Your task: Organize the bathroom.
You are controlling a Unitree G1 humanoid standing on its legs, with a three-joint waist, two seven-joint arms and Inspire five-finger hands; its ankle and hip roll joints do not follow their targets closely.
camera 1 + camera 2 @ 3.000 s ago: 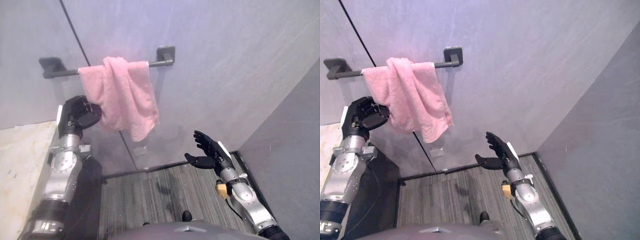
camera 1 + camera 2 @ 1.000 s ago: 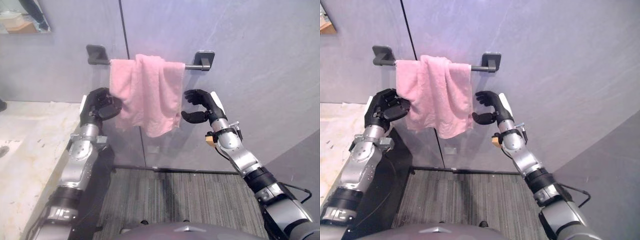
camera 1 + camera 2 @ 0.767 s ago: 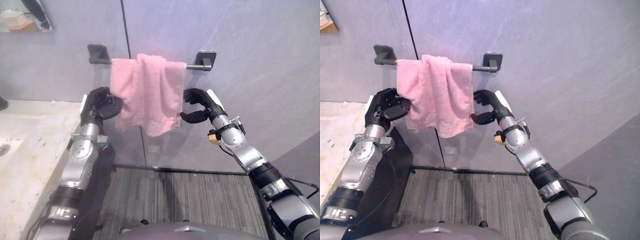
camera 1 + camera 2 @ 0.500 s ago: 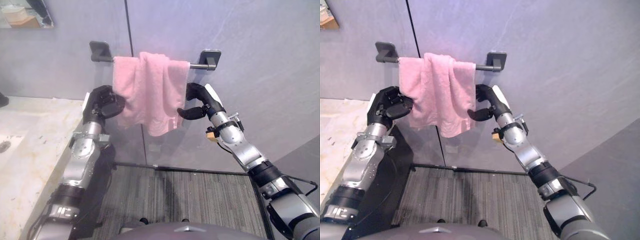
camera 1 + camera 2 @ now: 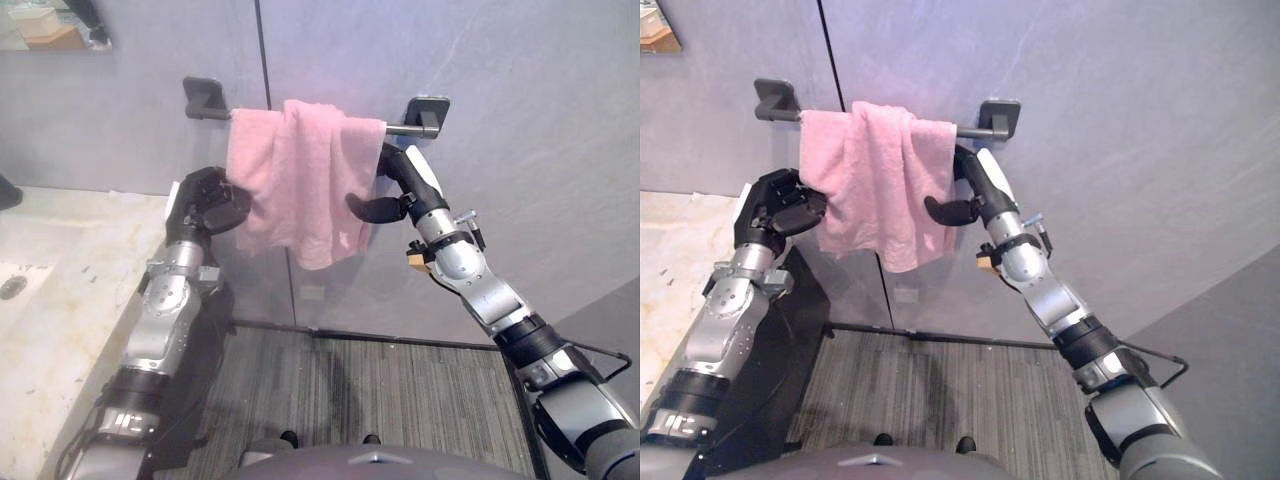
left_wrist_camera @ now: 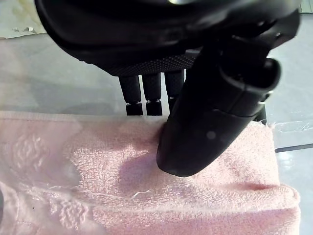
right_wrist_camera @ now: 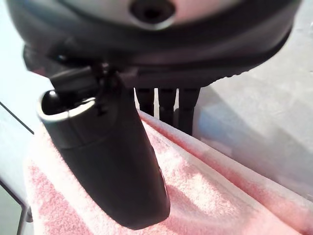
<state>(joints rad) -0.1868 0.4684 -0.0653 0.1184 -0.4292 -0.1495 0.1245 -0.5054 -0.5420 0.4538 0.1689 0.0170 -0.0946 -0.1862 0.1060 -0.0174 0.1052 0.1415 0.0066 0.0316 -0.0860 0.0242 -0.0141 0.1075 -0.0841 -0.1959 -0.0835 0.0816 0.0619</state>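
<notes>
Left eye view takes in a grey panelled wall (image 5: 520, 90) with a dark vertical seam, and mounted across it a dark towel bar (image 5: 400, 129) on two square brackets. Below the bar runs a striped grey floor mat (image 5: 380, 400), and to the bar's left lies a pale, stained stone surface (image 5: 50, 290).

Draped over the bar hangs a pink towel (image 5: 300, 180), bunched and uneven, with a thicker fold down its middle and its lowest corner hanging right of centre.

At the towel's left edge, below the bar, the left hand (image 5: 205, 203) has its fingers curled round the cloth; the left wrist view shows the thumb (image 6: 215, 112) pressed onto the pink terry with the fingers (image 6: 146, 93) reaching behind it, so the hand pinches the towel.

At the towel's right edge, just under the bar's right bracket, the right hand (image 5: 400, 185) is open around the cloth: its thumb lies on the front, and the right wrist view shows the fingers (image 7: 166, 105) tucked behind the hem.
</notes>
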